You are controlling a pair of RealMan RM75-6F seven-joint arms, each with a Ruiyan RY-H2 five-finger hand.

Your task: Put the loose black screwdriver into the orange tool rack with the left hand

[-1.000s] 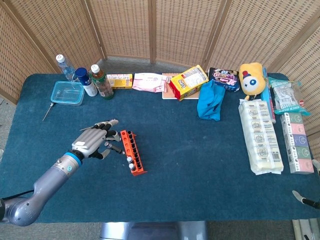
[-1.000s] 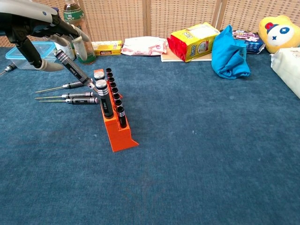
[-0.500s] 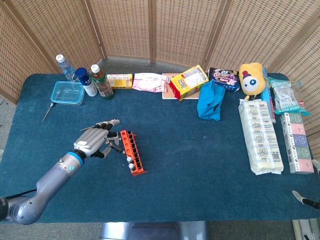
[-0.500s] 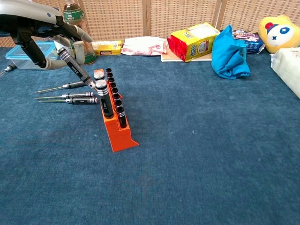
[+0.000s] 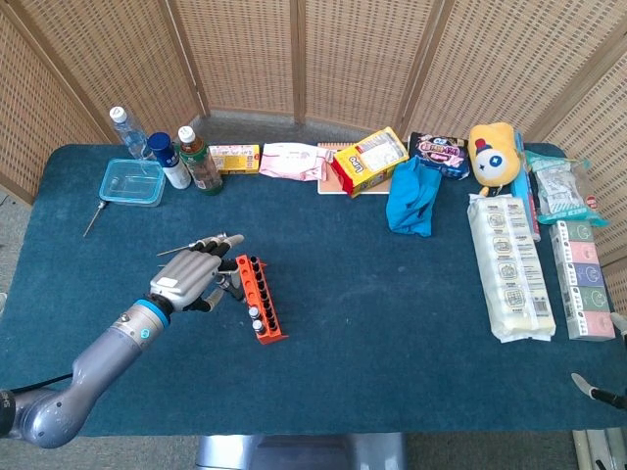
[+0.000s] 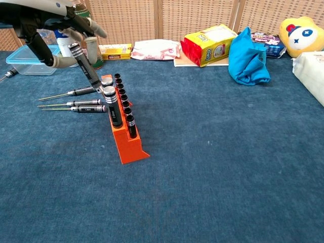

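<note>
Your left hand [image 6: 48, 28], metal-grey with dark fingers, grasps the loose black screwdriver [image 6: 85, 66] by its knurled handle; the tool slants down with its thin tip toward the middle of the orange tool rack [image 6: 125, 136], just beside the two silver-capped drivers [image 6: 109, 98] already standing there. Whether the tip sits in a slot cannot be told. The rack is a smooth orange plastic wedge with a row of round black sockets, resting on the blue fabric tabletop [image 6: 217, 167], a surface with a short carpet-like nap. At 9 o'clock from the rack, three more slim drivers [image 6: 76, 104] lie flat, steel shafts pointing away from it. In the head view, a clear plastic box [image 5: 132, 181] and three bottles [image 5: 176, 157] stand at 11 o'clock, well apart from the rack. Along the far edge at 12 to 2 o'clock sit a yellow-and-red snack bag [image 5: 369, 162], a crumpled blue cloth [image 5: 411, 199] and a yellow plush toy [image 5: 493, 150]. Long wrapped packages [image 5: 509, 264] lie at 3 o'clock. Your right hand [image 5: 598, 390] barely shows at the lower right corner; its fingers are spread wide apart.
</note>
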